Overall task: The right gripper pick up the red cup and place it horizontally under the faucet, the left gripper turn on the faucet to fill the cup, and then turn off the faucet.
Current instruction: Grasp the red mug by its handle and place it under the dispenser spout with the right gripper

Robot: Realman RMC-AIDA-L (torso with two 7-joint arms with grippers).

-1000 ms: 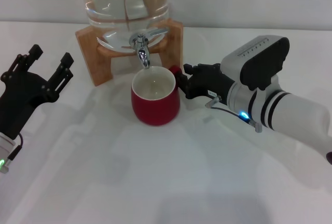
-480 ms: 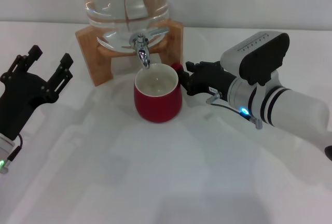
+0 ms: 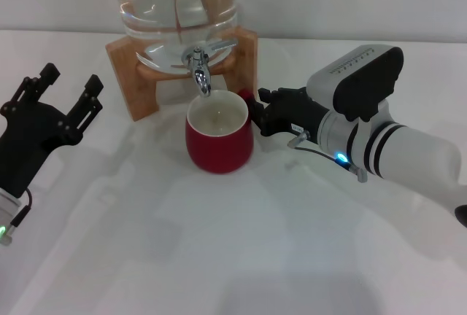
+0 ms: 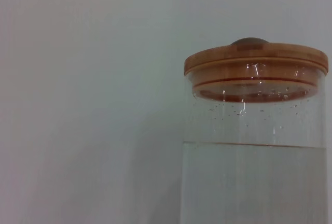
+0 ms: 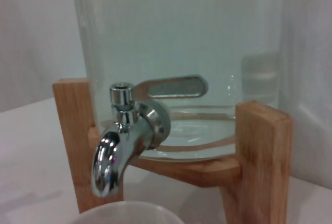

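Note:
The red cup (image 3: pixel 217 140) stands upright on the white table, its cream inside directly below the spout of the chrome faucet (image 3: pixel 199 69). From the right, my right gripper (image 3: pixel 257 114) is shut on the cup's handle, which is mostly hidden by the black fingers. In the right wrist view the faucet (image 5: pixel 122 141) fills the middle, its lever lying sideways against the jar, and the cup's rim (image 5: pixel 129 212) shows just below the spout. My left gripper (image 3: pixel 69 85) hovers open at the far left, away from the faucet.
The glass water jar (image 3: pixel 179 9) sits on a wooden stand (image 3: pixel 128 63) at the back. Seen from the left wrist, the jar's wooden lid (image 4: pixel 257 60) sits above the water line. Bare white table (image 3: pixel 219 257) spreads in front of the cup.
The right gripper has kept the cup in almost the same place under the spout. The left arm has not moved.

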